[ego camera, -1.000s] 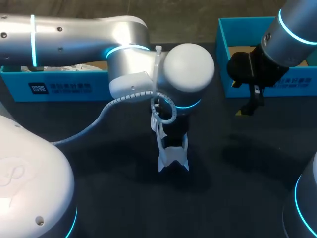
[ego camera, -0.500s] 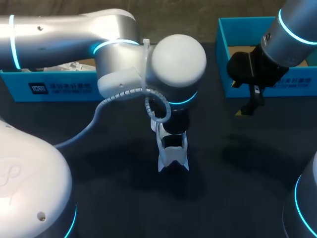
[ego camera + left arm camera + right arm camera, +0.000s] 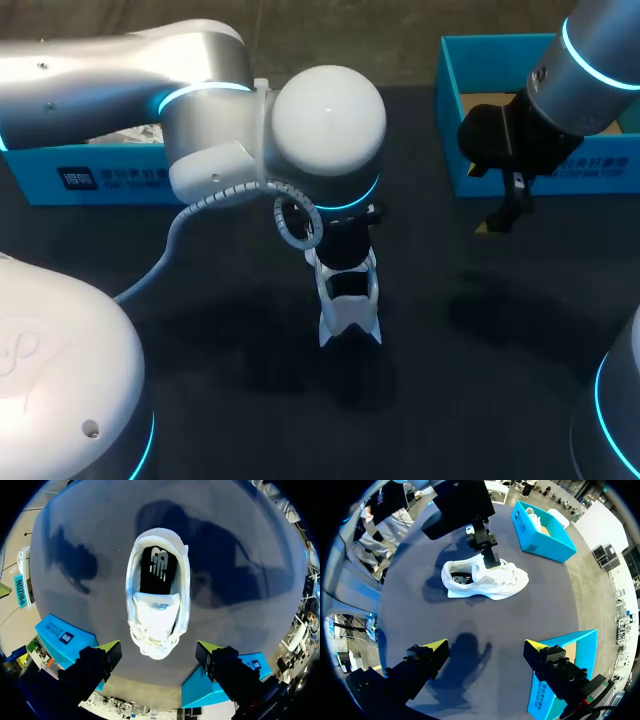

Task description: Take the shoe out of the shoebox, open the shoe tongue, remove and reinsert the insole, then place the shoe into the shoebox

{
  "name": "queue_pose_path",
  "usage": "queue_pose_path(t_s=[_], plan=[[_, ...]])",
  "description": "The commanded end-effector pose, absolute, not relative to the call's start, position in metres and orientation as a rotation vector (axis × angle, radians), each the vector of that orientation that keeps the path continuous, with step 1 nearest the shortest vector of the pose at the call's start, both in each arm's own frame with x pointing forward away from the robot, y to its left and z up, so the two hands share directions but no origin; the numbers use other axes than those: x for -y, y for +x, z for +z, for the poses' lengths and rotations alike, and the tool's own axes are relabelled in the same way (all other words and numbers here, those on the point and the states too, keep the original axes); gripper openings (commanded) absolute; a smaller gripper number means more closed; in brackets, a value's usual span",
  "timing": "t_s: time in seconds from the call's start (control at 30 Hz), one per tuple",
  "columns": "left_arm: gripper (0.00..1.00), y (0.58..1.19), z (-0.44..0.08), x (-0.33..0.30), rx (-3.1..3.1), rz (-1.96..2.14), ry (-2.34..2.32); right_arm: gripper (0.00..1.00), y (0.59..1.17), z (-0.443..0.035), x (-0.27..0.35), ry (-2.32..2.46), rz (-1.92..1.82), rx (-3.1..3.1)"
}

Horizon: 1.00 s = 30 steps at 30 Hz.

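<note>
White sneaker point(image 3: 348, 308) upright on its sole in the middle of the dark table point(image 3: 250, 400), well apart from both boxes. In the left wrist view, seen from straight above with the toe end toward the camera. Shows the black insole point(image 3: 157, 567) inside the opening, and the white tongue point(image 3: 155, 607) lying flat over the front of that opening.

Left gripper point(image 3: 159, 652) above the sneaker, fingers spread wide. Holds nothing; yellow tips stand on either side of the toe end and neither touches it. In the head view mostly hidden under its own big silver wrist joint.

Right gripper point(image 3: 486, 646) above bare table at the right side, fingers also far apart, nothing between them. Stands just beside the right blue box point(image 3: 545, 170), well apart from the sneaker.

Left blue box point(image 3: 110, 178) at the far left edge, with something white inside. Cannot tell which of the two is the shoebox body and which the lid.
</note>
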<state>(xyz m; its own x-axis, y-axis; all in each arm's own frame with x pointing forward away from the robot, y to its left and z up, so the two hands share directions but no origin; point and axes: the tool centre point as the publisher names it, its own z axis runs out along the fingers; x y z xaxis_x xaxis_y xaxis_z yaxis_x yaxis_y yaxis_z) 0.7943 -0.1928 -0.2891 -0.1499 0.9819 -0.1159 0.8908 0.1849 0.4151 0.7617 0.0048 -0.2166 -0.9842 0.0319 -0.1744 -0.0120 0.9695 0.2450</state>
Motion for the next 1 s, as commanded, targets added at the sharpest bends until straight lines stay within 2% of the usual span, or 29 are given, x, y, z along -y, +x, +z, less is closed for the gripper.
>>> queue_pose_path(t_s=[0.03, 0.17, 0.3, 0.57, 1.0], plan=[[1.00, 0.794, -0.289, 0.191, -2.108, 0.350, 1.769, 1.00, 0.762, -0.218, -0.006, 0.017, 0.364, -2.940], [1.00, 0.795, -0.283, 0.191, -2.229, 0.350, 1.684, 1.00, 0.762, -0.218, -0.006, 0.017, 0.364, -2.940], [1.00, 0.807, -0.266, 0.190, -2.574, 0.310, 1.381, 1.00, 0.762, -0.218, -0.006, 0.017, 0.364, -2.940], [1.00, 0.810, -0.257, 0.179, -2.855, 0.183, 1.025, 1.00, 0.762, -0.218, -0.006, 0.017, 0.364, -2.940], [1.00, 0.768, -0.256, 0.166, -2.933, -0.019, 0.454, 1.00, 0.762, -0.218, -0.006, 0.017, 0.364, -2.940]])
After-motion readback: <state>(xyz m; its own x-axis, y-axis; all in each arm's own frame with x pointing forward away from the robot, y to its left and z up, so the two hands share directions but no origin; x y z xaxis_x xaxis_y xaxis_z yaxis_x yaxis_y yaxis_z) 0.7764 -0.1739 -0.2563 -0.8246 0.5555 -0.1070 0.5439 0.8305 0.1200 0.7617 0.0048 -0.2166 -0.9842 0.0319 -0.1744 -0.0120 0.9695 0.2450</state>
